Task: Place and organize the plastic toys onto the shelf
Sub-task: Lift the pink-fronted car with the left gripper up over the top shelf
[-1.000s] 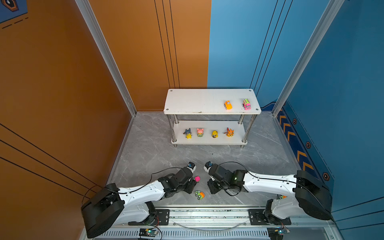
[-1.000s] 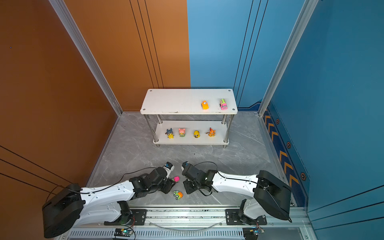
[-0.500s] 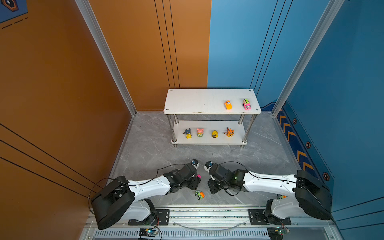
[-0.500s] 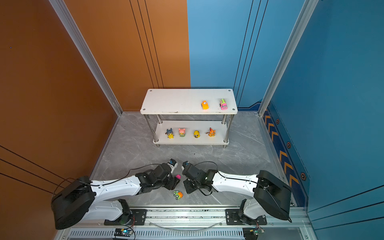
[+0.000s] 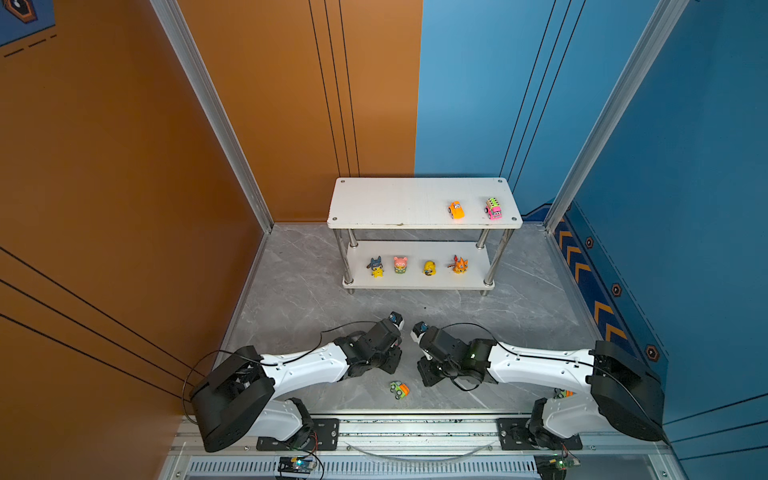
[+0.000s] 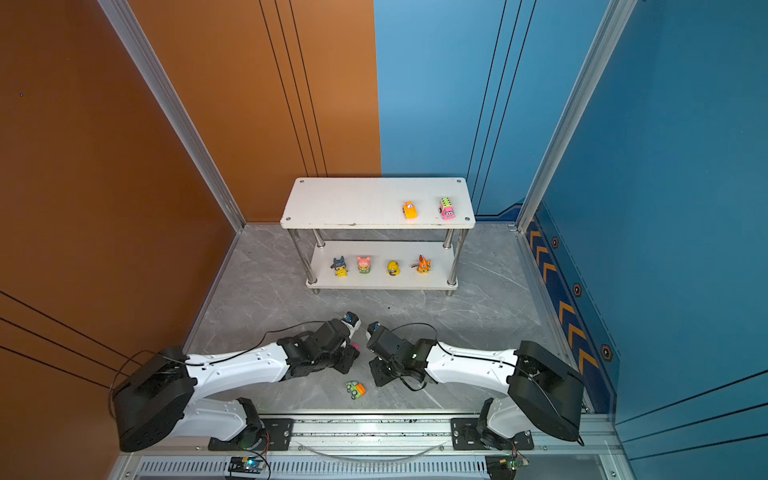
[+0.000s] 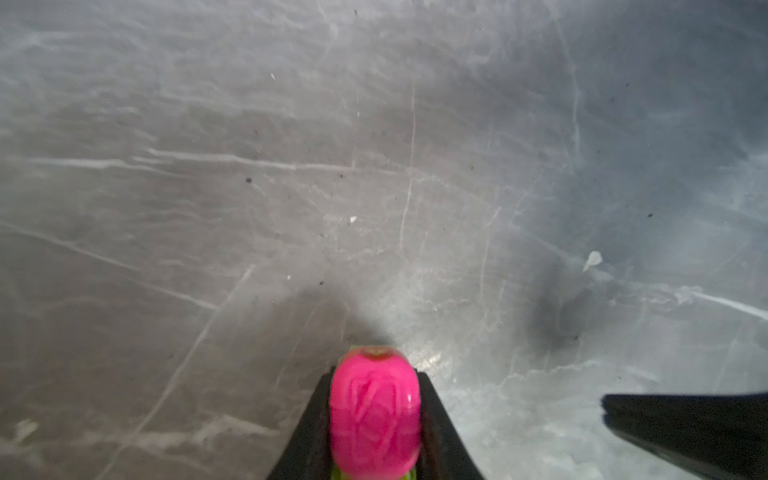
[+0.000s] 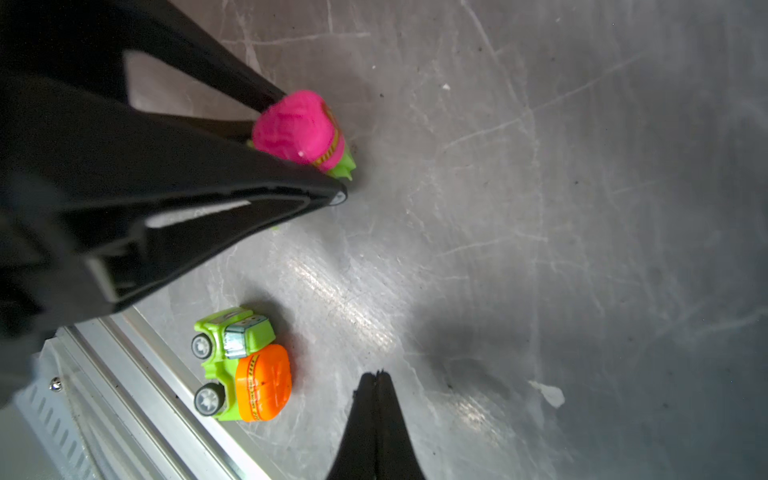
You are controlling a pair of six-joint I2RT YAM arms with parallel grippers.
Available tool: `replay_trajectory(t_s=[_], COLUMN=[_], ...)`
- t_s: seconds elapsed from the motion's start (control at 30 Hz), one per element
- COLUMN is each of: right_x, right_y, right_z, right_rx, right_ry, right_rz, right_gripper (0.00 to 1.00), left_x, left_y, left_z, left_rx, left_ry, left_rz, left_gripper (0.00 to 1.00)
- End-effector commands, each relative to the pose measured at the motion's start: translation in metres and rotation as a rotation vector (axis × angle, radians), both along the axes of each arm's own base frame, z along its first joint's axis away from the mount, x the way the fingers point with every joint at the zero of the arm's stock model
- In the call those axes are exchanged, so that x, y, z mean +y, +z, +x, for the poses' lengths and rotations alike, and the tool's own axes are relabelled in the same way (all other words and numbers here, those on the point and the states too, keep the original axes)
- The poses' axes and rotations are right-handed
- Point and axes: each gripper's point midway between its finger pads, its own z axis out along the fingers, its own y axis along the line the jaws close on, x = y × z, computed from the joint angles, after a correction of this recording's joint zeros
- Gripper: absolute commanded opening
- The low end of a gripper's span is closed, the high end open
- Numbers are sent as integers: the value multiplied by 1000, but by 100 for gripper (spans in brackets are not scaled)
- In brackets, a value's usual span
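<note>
Pink toy car [image 7: 375, 419] within left gripper [image 7: 376, 376]

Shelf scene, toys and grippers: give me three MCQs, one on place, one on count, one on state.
1. Where is the green-and-orange car? A) top board B) lower board C) on the floor, off the shelf
2. How many cars stand on the shelf's top board? A) one B) two C) four
3. The left gripper is: A) open and empty B) shut on the pink-and-green toy C) out of view

1 C: it lies on the grey floor in both top views.
2 B: an orange car and a pink car.
3 B: both fingers press the toy's sides in the left wrist view.
</note>
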Motion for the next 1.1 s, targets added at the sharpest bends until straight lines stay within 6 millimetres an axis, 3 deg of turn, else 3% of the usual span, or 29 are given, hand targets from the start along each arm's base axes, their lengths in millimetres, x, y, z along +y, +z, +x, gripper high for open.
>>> replay_trajectory(t_s=[0.0, 0.17, 0.27, 0.4, 0.63, 0.77, 0.93, 1.07], right_x=[-9, -14, -16, -21, -23, -24, -29, -29], right_y=[3, 1, -1, -6, -13, -16, -18, -19], right_z=[2, 3, 2, -1, -3, -4, -3, -1], right_rx=[-25, -38, -37, -32, -26, -21, -25, -23], right_ry=[-5, -13, -15, -20, -24, -35, -49, -53], right_rz=[-3, -2, 1, -7, 6, 14, 7, 6], right_gripper=[0, 0, 0, 0, 0, 0, 0, 0], left_x=[8, -9, -29, -48, -73, -70, -63, -56], left_y=[72, 207, 261, 313, 345, 358, 356, 345], left_z=[19, 50, 68, 103, 172, 206, 230, 238], left_rx=[-108, -337, -430, -515, -531, -532, -512, -481], left_ry=[85, 118, 127, 168, 196, 247, 294, 326], left_rz=[20, -32, -62, -95, -98, -122, -161, -159], left_gripper=[21, 17, 13, 11, 10, 10, 10, 9])
